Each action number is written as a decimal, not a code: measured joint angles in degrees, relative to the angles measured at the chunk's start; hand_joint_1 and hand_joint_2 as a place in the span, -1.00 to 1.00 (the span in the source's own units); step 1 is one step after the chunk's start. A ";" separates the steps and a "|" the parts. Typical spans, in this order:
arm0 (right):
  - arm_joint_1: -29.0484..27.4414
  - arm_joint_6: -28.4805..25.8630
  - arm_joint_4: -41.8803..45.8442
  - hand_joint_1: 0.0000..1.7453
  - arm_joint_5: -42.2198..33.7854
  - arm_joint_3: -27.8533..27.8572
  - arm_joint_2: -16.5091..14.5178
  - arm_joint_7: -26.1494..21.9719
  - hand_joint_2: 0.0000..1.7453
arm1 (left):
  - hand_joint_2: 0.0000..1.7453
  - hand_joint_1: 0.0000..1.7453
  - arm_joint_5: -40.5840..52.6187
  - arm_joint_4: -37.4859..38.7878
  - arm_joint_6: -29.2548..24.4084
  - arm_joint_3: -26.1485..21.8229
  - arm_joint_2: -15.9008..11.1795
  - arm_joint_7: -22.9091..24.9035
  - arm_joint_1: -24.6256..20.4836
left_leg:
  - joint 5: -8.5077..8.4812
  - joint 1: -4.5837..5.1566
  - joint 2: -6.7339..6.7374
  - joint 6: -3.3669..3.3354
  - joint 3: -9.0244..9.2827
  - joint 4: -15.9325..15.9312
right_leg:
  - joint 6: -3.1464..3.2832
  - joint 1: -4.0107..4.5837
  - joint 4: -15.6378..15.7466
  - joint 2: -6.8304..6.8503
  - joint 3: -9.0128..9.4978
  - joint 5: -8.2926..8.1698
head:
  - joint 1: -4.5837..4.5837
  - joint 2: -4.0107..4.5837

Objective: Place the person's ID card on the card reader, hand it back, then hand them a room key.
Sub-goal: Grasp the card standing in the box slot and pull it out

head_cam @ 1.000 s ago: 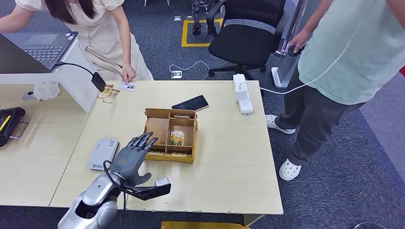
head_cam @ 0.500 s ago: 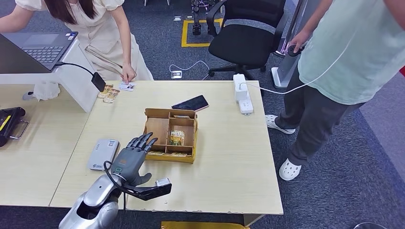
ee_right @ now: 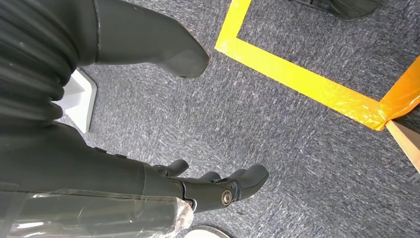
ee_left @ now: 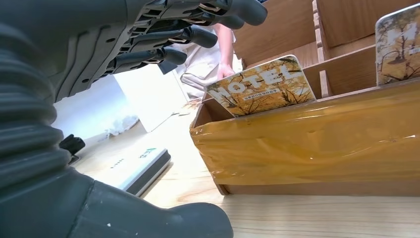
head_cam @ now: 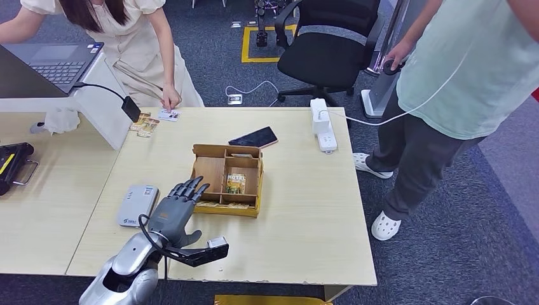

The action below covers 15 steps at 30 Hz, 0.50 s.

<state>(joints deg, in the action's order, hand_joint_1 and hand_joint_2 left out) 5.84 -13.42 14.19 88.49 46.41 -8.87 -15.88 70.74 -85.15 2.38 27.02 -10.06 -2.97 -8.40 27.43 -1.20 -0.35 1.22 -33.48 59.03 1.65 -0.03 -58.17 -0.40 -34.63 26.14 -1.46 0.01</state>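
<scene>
Left hand (head_cam: pixel 173 211) empty, fingers spread, beside wooden box (head_cam: pixel 227 179), several hotel key cards (ee_left: pixel 261 87) inside, one card reader (head_cam: pixel 138 204) left of box, right hand (ee_right: pixel 218 186) empty, fingers loosely apart

light: bright, even, overhead | shadows: soft, faint | glare: taped box front (ee_left: pixel 317 144) | blur: near robot hand (ee_left: pixel 74 99)

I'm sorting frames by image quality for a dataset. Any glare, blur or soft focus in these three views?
Head view: evenly lit and sharp, soft shadows on the table. Left wrist view: the left hand is close and soft, glare streaks on the tape around the wooden box, hotel card readable. Right wrist view: the carpet is sharp, the right hand dark.
</scene>
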 joint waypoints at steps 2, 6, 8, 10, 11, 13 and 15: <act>0.01 0.00 0.00 -1.00 0.05 -0.01 0.00 0.00 1.00 | 1.00 -1.00 0.10 0.16 0.01 0.00 0.15 0.02 -0.01 | 0.00 0.00 0.00 0.00 0.00 0.00 | 0.00 0.00 0.00 0.00 0.00 0.00 | 0.00 -0.01; 0.03 0.00 0.00 -1.00 0.07 -0.01 0.00 0.01 1.00 | 1.00 -1.00 0.11 0.69 0.01 0.00 0.57 0.04 -0.02 | 0.00 0.00 0.00 0.00 0.00 0.00 | 0.00 0.00 0.00 0.00 0.00 0.00 | 0.00 -0.01; 0.04 0.00 0.00 -1.00 0.07 -0.01 -0.01 0.02 1.00 | 1.00 -1.00 0.05 0.90 0.01 0.00 0.72 0.07 -0.02 | 0.00 0.00 0.00 0.00 0.00 0.00 | 0.00 0.00 0.00 0.00 0.00 0.00 | 0.00 -0.01; 0.04 0.00 0.00 -1.00 0.07 -0.01 -0.02 0.02 1.00 | 1.00 -1.00 0.05 1.05 0.01 0.00 0.84 0.08 -0.02 | 0.00 0.00 0.00 0.00 0.00 0.00 | 0.00 0.00 0.00 0.00 0.00 0.00 | 0.00 0.00; 0.04 0.00 0.00 -1.00 0.07 -0.01 -0.02 0.02 1.00 | 1.00 -1.00 0.05 1.11 0.00 0.00 0.91 0.08 -0.03 | 0.00 0.00 0.00 0.00 0.00 0.00 | 0.00 0.00 0.00 0.00 0.00 0.00 | 0.00 0.01; 0.04 0.00 0.00 -1.00 0.08 -0.01 -0.02 0.02 1.00 | 1.00 -1.00 0.06 1.16 0.00 0.00 0.99 0.08 -0.03 | 0.00 0.00 0.00 0.00 0.00 0.00 | 0.00 0.00 0.00 0.00 0.00 0.00 | 0.00 0.00; 0.04 0.00 0.00 -1.00 0.08 0.00 -0.02 0.02 1.00 | 1.00 -1.00 0.06 1.22 0.00 0.00 1.05 0.08 -0.03 | 0.00 0.00 0.00 0.00 0.00 0.00 | 0.00 0.00 0.00 0.00 0.00 0.00 | 0.00 -0.01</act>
<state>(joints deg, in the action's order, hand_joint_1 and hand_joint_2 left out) 5.88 -13.42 14.19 88.56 46.41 -8.90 -15.87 70.80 -83.93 2.38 27.02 -9.01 -2.89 -8.42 27.43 -1.20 -0.35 1.22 -33.48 59.03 1.65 -0.03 -58.17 -0.39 -34.63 26.14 -1.46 0.01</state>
